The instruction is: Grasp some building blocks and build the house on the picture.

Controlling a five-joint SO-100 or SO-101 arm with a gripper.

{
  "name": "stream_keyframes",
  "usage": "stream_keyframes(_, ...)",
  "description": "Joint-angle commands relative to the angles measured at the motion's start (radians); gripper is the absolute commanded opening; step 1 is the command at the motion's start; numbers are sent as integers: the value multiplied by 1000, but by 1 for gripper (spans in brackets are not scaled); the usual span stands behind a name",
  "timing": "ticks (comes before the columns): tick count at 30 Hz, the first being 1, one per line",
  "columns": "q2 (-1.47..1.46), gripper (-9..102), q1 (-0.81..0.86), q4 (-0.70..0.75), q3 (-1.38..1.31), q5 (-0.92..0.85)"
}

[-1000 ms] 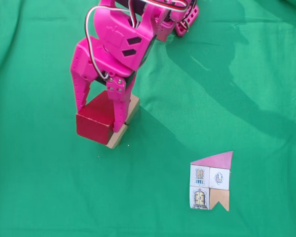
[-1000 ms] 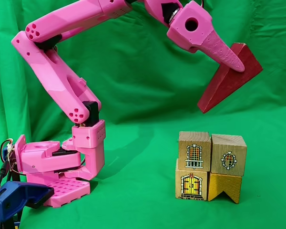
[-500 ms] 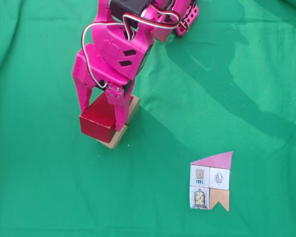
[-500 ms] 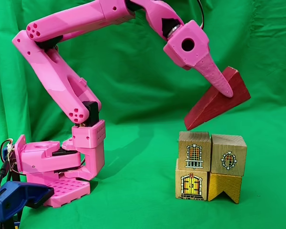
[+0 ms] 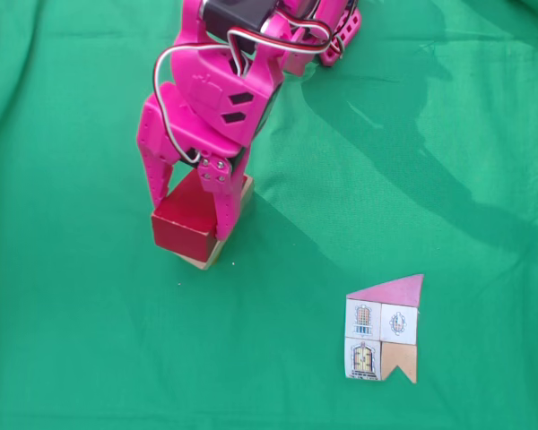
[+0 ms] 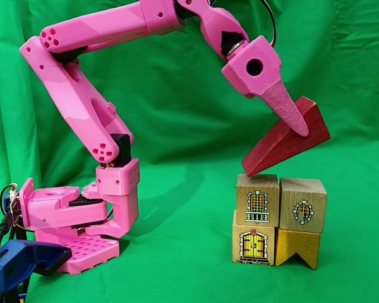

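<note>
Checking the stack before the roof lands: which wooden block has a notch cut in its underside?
The plain tan block at bottom right of the stack; the other three carry printed windows or a door.

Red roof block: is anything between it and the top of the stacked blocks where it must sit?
Nothing visible. The gripper holds the red roof block tilted, its low corner just at the window block in the top row.

We see the dark red wedge-shaped wooden roof block (image 6: 284,140) tilted above the stacked tan wooden cubes (image 6: 279,219), its lower left corner touching them; the flat paper house cutout (image 5: 385,329) lies apart, lower right in the top-down fixed view.
</note>
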Motion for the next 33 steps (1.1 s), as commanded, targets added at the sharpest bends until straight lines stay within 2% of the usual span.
stream_keyframes(1,0,20,-3,3,-9,8)
stream_keyframes(8,0,19,-3,12,-9,18)
stream_keyframes(14,2,19,-8,34,-26,189)
stream_keyframes(22,0,19,-20,35,-23,316)
stream_keyframes(33,-3,20,-20,114,-9,311)
